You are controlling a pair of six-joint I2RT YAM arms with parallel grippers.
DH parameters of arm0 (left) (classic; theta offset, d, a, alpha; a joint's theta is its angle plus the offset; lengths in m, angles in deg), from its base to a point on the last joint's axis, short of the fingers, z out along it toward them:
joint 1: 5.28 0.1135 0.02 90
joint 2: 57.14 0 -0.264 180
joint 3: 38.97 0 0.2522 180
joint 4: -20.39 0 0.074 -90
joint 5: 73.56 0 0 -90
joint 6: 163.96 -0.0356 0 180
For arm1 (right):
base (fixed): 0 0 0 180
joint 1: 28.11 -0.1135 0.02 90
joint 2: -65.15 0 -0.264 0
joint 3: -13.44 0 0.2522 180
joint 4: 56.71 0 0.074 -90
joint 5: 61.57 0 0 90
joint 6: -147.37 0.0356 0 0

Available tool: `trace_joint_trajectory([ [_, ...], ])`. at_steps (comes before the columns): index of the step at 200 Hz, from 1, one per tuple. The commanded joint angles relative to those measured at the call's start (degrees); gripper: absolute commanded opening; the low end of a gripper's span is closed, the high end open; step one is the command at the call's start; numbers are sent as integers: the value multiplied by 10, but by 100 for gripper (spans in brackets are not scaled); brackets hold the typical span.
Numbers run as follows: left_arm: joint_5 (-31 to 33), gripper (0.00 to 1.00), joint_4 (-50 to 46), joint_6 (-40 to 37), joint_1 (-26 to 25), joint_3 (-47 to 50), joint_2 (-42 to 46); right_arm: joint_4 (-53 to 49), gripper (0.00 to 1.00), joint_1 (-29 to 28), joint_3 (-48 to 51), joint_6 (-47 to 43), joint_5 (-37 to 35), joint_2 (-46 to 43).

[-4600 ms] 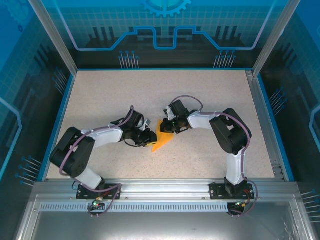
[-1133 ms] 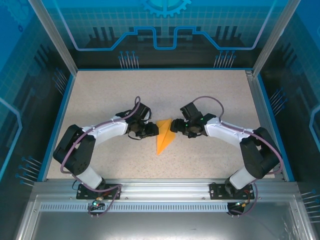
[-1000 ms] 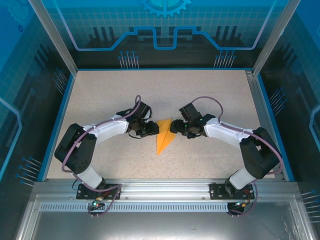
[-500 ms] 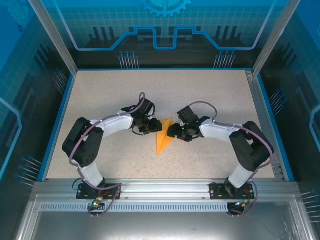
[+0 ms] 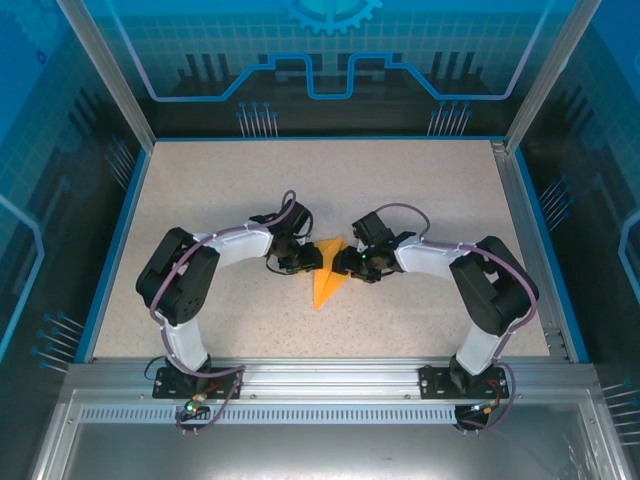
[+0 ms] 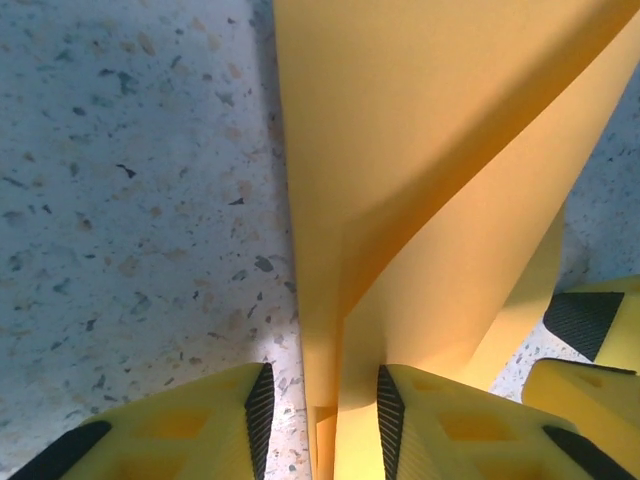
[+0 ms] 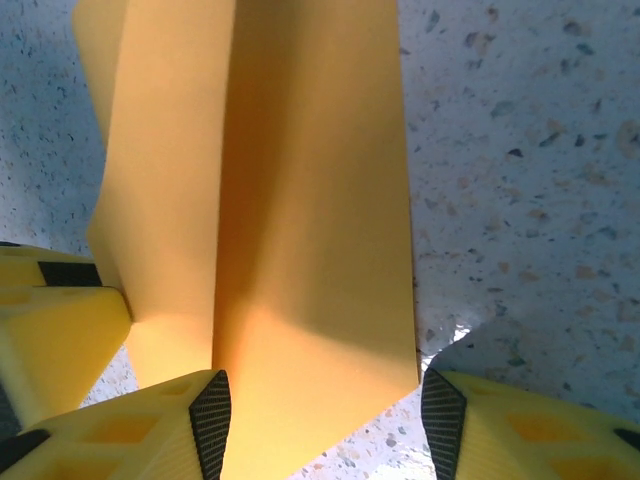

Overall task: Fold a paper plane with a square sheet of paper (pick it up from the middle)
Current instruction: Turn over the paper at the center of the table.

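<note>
Speckled beige tabletop (image 5: 430, 190), blue-edged, inside an aluminium frame with blue printed panels behind. Watching remotely, I note from the left: left gripper (image 5: 306, 261) low at table centre, pointing right. On its wrist view its yellow fingers (image 6: 190, 425) stand partly apart around a raised crease of the orange-yellow folded paper sheet (image 5: 327, 280). Bare table shows between one pad and the crease, so I log the jaws as parted, not clamping.

Centre: the paper lies on the table, its wide end between both grippers, its pointed tip toward the arm bases. One flap lifts off the surface.

Right: right gripper (image 5: 346, 264) faces left, just beside the left one. Its wrist view shows its fingers (image 7: 140, 430) spread wide, straddling the paper's end, sheet unpinched between them.
</note>
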Motion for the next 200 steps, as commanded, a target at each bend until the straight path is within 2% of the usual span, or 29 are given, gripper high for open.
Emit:
trace_joint_trajectory([
  [1,-19,35,-13,-15,6,-16,-13,9,56,6,-8,8,9,15],
  [52,-17,29,-10,-19,5,-2,-23,82,57,5,20,31,38,2],
  [200,-21,24,-2,-11,4,10,-23,76,58,-11,-20,43,48,13],
])
